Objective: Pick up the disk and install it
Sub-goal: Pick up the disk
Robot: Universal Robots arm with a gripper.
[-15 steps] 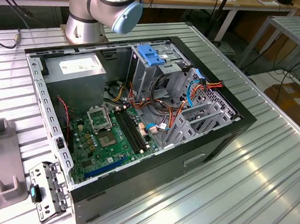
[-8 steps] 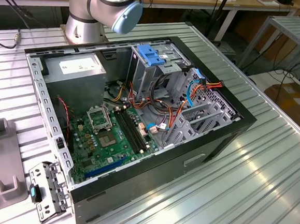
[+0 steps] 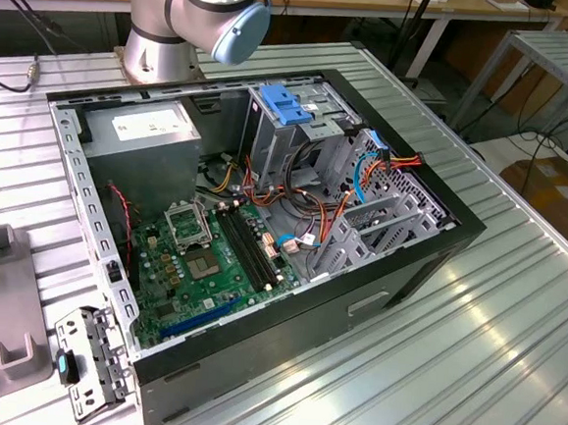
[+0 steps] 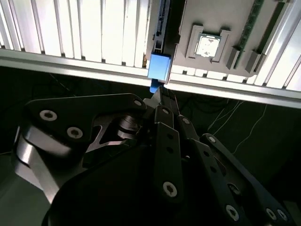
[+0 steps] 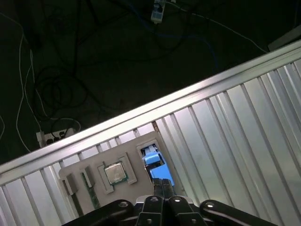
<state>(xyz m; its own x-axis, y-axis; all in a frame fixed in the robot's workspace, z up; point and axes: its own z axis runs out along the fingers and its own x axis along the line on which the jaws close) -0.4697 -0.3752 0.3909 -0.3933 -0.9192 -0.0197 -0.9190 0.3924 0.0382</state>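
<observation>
End effector: I see the end effector in both wrist views, its dark linkages converging to a tip right at the blue end of the disk. It is shut, and has hold of nothing.
Disk: the disk stands on edge in a slot of a grey tray, a blue rail facing the cameras and its dark body running away across the tray.
Contact: the tip and the blue rail meet in my pictures, but I cannot say whether they touch.
Grey tray: the grey tray lies flat on the ribbed desk, close to the desk's edge.
Tray neighbours: a processor chip sits in a square seat just beside the disk's slot, and a green memory stick lies in a groove on the chip's far side.
Floor: past the desk's edge I see dark floor strewn with cables.
Computer case: in the exterior view the open black computer case lies on its side in the middle of the desk.
Inside the case: a green motherboard, a grey metal box with a white sticker, and a blue plastic bracket atop the drive cage.
Arm: the arm's silver base and blue-capped joint stand behind the case, toward the exterior view's left.
</observation>
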